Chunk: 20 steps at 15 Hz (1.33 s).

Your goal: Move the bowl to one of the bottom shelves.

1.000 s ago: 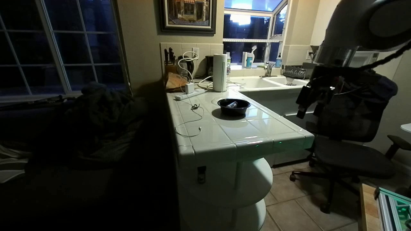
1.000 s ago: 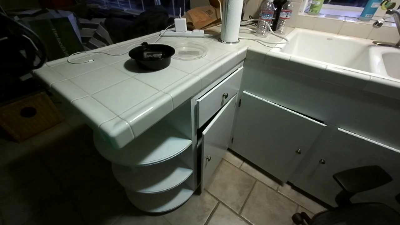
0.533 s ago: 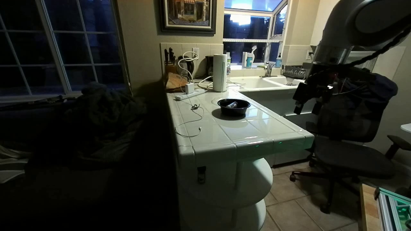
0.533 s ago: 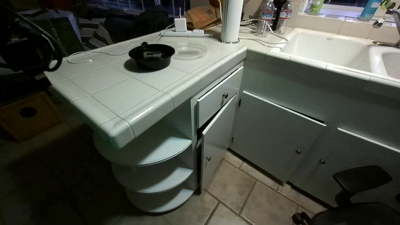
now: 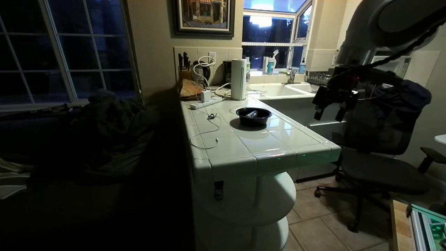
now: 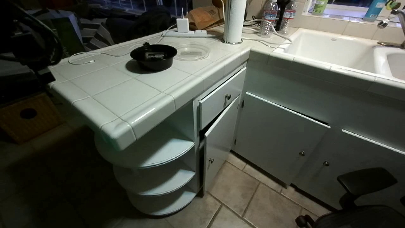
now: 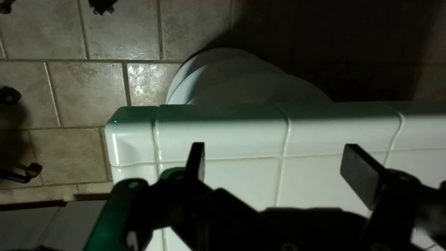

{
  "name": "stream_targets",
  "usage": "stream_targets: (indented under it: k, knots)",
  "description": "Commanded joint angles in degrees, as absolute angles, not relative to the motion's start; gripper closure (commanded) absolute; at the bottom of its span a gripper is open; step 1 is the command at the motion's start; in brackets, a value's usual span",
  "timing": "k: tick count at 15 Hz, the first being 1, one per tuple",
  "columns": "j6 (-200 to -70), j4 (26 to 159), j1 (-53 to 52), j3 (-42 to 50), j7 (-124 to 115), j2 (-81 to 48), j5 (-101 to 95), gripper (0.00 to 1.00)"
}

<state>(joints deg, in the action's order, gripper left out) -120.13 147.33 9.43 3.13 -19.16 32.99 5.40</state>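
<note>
The black bowl (image 5: pixel 253 120) stands upright on the white tiled island top, and it also shows in an exterior view (image 6: pixel 154 63). A small shiny thing lies inside it; I cannot tell what. The bottom shelves (image 6: pixel 167 182) are white, rounded and stacked under the island's end; they also show below the edge in the wrist view (image 7: pixel 223 75). My gripper (image 5: pixel 329 115) is in the air near the island's end, apart from the bowl. In the wrist view the gripper (image 7: pixel 273 153) is open and empty, with tiles behind its fingers. The bowl is out of the wrist view.
A paper-towel roll (image 6: pixel 234 22), a clear round lid (image 6: pixel 192 52), a power strip (image 6: pixel 186 33) and a white cable (image 6: pixel 95 55) are on the island top. A cabinet door (image 6: pixel 221 142) stands ajar beside the shelves. An office chair (image 5: pixel 379 167) stands near the arm.
In an exterior view my gripper has moved left and slightly up, and its two fingers show farther apart. The dark arm at the other exterior picture's left edge has shifted inward. The bowl has not moved.
</note>
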Motion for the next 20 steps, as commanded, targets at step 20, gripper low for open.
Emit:
stream_targets:
  k: [20]
  knots:
    - [-123.23,103.68,11.3,10.16,-38.26,-13.35,17.36,0.0]
